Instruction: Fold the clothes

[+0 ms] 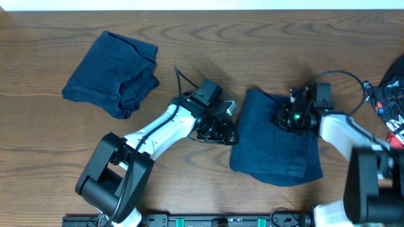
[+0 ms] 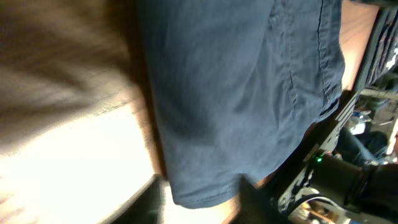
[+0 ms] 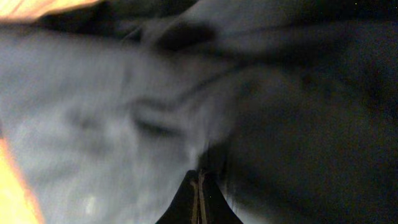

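Observation:
One pair of dark navy shorts (image 1: pixel 278 142) lies partly folded at the table's centre right. My left gripper (image 1: pixel 218 129) is at its left edge. In the left wrist view the fingers (image 2: pixel 202 202) are open, with the hem of the shorts (image 2: pixel 249 93) lying between them. My right gripper (image 1: pixel 293 116) rests on the upper part of the same shorts. In the right wrist view its fingertips (image 3: pixel 200 190) are shut together against the blurred, creased fabric (image 3: pixel 112 118). I see no cloth between them. A second, folded pair of shorts (image 1: pixel 112 74) lies at the far left.
A dark cloth with red and white print (image 1: pixel 392 101) lies at the right edge. Black cables (image 1: pixel 344 79) trail behind the right arm. The arm bases stand at the front edge. The wooden table (image 1: pixel 57 145) shows at the front left.

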You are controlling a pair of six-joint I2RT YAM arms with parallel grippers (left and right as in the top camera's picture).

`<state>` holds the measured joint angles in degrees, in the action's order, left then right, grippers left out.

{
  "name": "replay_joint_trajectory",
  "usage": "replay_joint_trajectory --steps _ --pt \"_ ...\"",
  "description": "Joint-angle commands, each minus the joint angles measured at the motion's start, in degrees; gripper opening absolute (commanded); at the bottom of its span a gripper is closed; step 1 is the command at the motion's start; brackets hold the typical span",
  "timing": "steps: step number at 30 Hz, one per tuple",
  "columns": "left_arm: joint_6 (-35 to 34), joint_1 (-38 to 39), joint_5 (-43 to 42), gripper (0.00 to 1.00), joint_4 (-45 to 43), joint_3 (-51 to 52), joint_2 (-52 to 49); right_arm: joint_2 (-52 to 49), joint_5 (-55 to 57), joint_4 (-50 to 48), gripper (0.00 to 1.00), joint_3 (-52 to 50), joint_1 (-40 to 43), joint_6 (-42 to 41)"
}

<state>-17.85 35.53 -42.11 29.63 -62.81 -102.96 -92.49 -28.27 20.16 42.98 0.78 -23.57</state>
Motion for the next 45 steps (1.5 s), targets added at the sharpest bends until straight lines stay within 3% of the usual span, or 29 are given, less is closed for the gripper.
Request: replay_joint_trajectory --steps 1,7,13,15,17,21,23,25,27,28,35,40,43,45 --pt "0.87 2.71 -0.44 0.07 -0.33 -0.52 0.94 9.03 2.56 3.34 0.04 0.28 -0.39 3.54" --pt "0.2 8.57 18.58 0.06 -1.66 -0.52 -0.07 14.99 13.16 4.39 0.11 0.22 -0.42 3.5" --pt "-3.28 9.44 16.65 0.06 -1.53 -0.42 -1.97 7.23 26.03 -0.31 0.12 -2.12 -0.39 3.48" --pt "-3.69 9.44 16.76 0.06 -1.16 -0.37 -1.99 2.64 26.36 -0.7 0.04 -2.21 -0.39 3.48" --pt "-3.67 9.25 19.67 0.06 -0.94 -0.37 -1.99 -1.03 24.74 0.98 0.01 -2.21 -0.42 3.28" --pt "-3.5 7.19 24.46 0.06 -2.16 -0.37 -1.99 -3.54 25.44 13.07 0.01 -2.21 -0.42 -9.6" --pt "-3.43 5.49 24.37 0.06 -3.17 -0.39 -1.97 -3.52 22.6 18.56 0.01 -2.21 -0.61 -15.17" --pt "-3.43 3.85 24.13 0.06 -3.08 -0.44 -1.95 -3.52 17.88 20.65 0.01 -2.25 -1.07 -15.43" --pt "-2.1 2.08 22.27 0.22 -2.38 -0.44 -1.86 -3.52 14.36 20.85 0.01 -2.27 -1.62 -15.43" --pt "-1.44 1.25 20.74 0.24 -1.81 -0.46 -1.68 -3.52 13.0 20.81 0.01 -2.27 -1.79 -15.43" --pt "1.84 -3.65 9.84 0.26 5.46 -0.76 3.98 -3.52 4.98 19.04 0.01 -2.27 -3.54 -15.37" --pt "2.86 -1.33 9.53 0.3 10.62 -0.74 8.48 -3.52 2.89 15.34 0.01 -2.27 -6.03 -15.39" --pt "2.93 1.62 9.7 0.29 13.31 0.22 8.35 -3.52 2.89 12.48 0.01 -2.27 -6.47 -15.93" --pt "1.38 3.58 9.77 0.1 12.98 2.97 8.28 -3.52 2.97 10.99 0.01 -2.27 -6.25 -16.28"
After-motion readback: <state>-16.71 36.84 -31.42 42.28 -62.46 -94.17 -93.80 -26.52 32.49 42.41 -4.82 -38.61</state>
